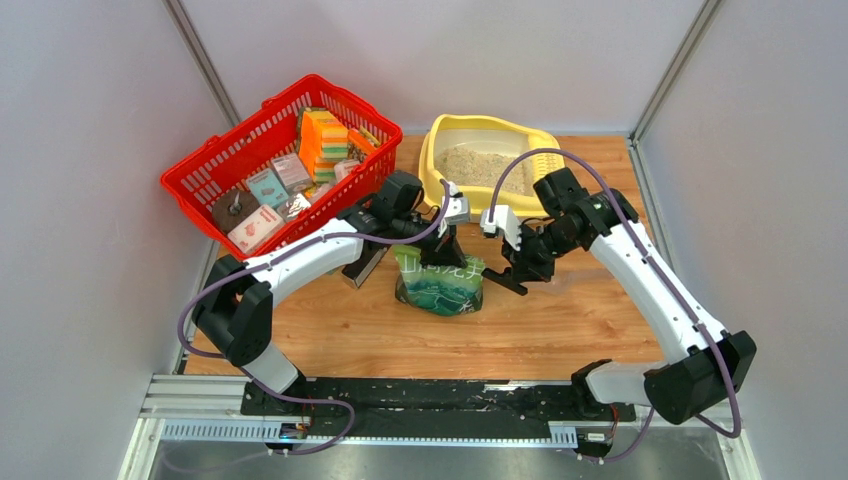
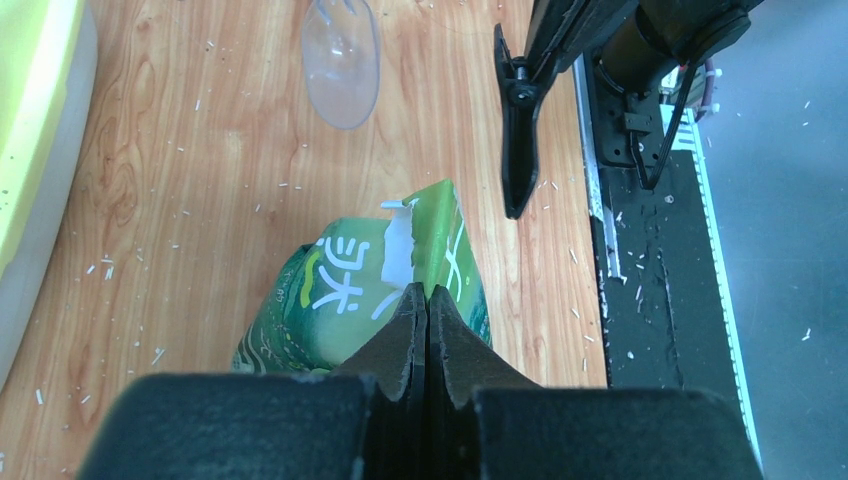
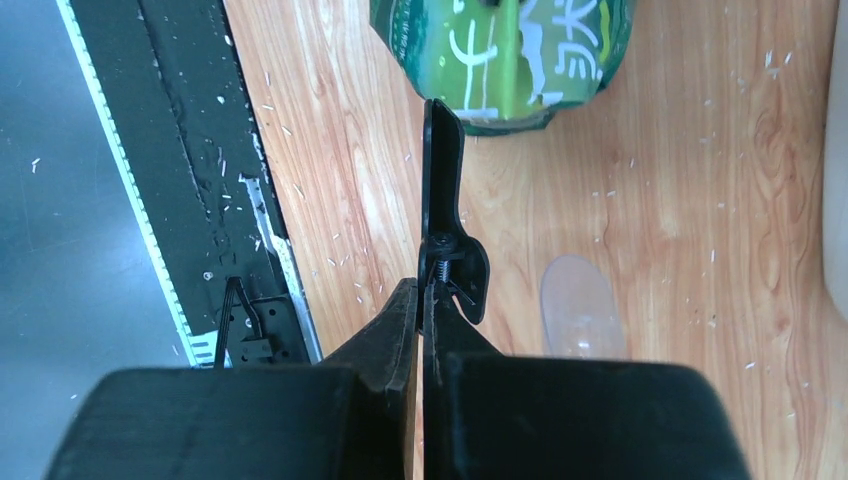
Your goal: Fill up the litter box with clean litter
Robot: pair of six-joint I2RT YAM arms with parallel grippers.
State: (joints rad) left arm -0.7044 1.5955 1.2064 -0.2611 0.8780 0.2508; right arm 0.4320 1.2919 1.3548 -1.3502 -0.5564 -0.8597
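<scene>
The pale yellow litter box [image 1: 436,165] stands at the back centre and holds clean litter [image 1: 478,165] in its white basin. A green printed bag [image 1: 440,283] stands upright on the table in front of it. My left gripper [image 1: 441,252] is shut on the bag's top edge; the left wrist view shows its jaws [image 2: 427,293] pinched together on the green bag [image 2: 340,300]. My right gripper [image 1: 522,262] is shut on a long black spring clip [image 3: 441,190] just right of the bag [image 3: 500,50]. The clip also shows in the left wrist view [image 2: 519,140].
A red mesh basket [image 1: 215,165] with boxes and sponges stands back left. A clear plastic scoop [image 3: 581,306] lies on the wood to the right of the bag, also seen from the left wrist [image 2: 341,60]. Loose granules are scattered over the table. Grey walls enclose the sides.
</scene>
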